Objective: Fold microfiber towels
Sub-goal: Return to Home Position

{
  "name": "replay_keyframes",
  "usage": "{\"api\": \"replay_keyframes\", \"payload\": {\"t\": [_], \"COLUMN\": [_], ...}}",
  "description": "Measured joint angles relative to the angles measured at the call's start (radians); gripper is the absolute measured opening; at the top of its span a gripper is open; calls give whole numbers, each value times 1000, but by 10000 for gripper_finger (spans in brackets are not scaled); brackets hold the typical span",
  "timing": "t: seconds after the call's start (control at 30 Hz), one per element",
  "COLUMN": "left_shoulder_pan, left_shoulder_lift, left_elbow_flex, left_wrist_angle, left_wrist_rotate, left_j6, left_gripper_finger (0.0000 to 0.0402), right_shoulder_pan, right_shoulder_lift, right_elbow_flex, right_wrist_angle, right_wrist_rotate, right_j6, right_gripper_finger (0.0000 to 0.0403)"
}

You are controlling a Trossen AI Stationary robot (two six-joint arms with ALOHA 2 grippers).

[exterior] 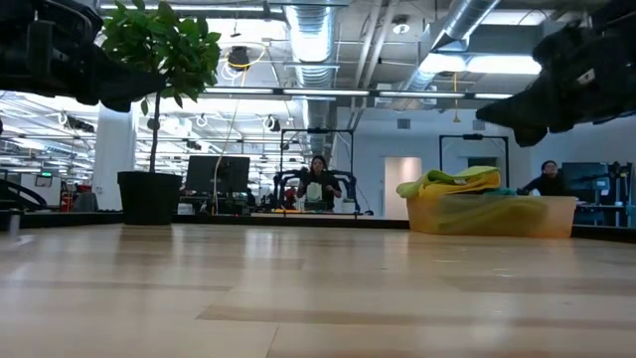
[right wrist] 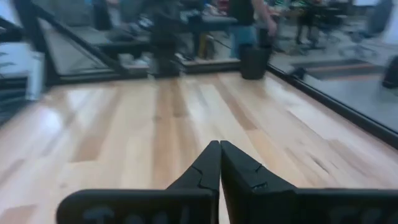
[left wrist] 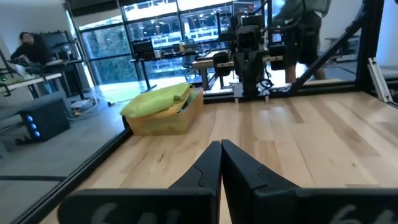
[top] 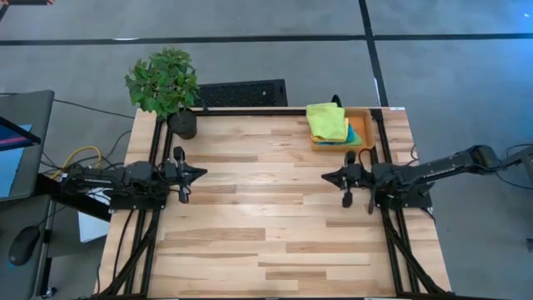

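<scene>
The microfiber towels (top: 328, 122) lie stacked in the orange tray (top: 364, 125) at the table's far right: a lime one on top, yellow and teal edges showing beneath it. In the low view the towels (exterior: 452, 182) pile above the tray's rim (exterior: 497, 214). My left gripper (top: 202, 173) hovers shut over the table's left side, pointing level toward the right. My right gripper (top: 326, 177) hovers shut over the right side, pointing toward the left, a little nearer than the tray. Both hold nothing.
A potted plant (top: 166, 87) stands at the far left corner. A black frame rail (top: 250, 110) runs along the table's edges. Bare wooden table top (top: 266, 208) lies between the two grippers. People sit and stand in the room beyond the table.
</scene>
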Motion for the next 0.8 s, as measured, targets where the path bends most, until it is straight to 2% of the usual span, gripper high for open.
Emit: {"api": "replay_keyframes", "payload": {"t": [0.17, 0.8], "left_shoulder_pan": [0, 0], "left_shoulder_lift": [0, 0], "left_elbow_flex": [0, 0], "left_wrist_angle": [-1, -2], "left_wrist_rotate": [-1, -2], "left_j6": [5, 5], "left_gripper_finger": [0, 0], "right_shoulder_pan": [-30, -44], "right_shoulder_lift": [35, 72], "right_elbow_flex": [0, 0], "right_wrist_angle": [-29, -67], "right_wrist_rotate": [60, 62], "right_j6": [6, 7], "right_gripper_finger": [42, 45]}}
